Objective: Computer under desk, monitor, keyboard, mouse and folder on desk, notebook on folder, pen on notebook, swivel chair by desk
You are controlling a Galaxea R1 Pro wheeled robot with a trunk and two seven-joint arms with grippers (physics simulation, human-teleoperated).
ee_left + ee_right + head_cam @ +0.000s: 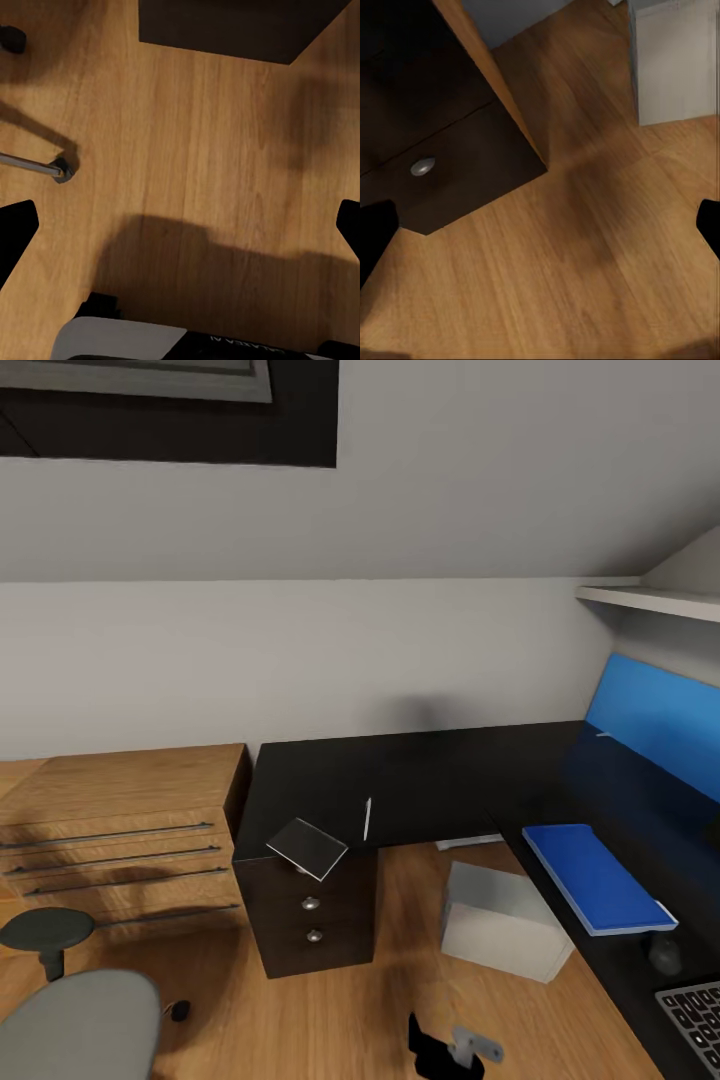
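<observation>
The L-shaped surface [420, 780] carries several of the task's things already. On its right wing the blue folder [596, 876] lies flat, with no notebook stacked on it. Just nearer along that wing sits the small dark mouse [664, 954], and beside it the corner of the keyboard [694, 1008] at the picture's edge. The wide blue panel [655, 722] standing along the back of that wing may be the monitor's lit screen; I cannot tell for sure. The pen [367, 819] lies well apart from the folder, near the surface's front edge above the drawer unit [312, 905], with the small dark tilted notebook [307, 848] near it at the corner. The computer [503, 922] stands on the wooden floor [340, 1010] by the inner corner, close to but perhaps not fully under the surface. The chair [75, 1022] is in the lower left, off from the surface, in front of the wooden dresser [120, 830]. By my reading the notebook, the pen and the chair are what is left. The left hand [180, 225] hangs over bare floor with fingers wide apart, holding nothing; the right hand [540, 225] is likewise spread and empty, near the drawers and computer.
</observation>
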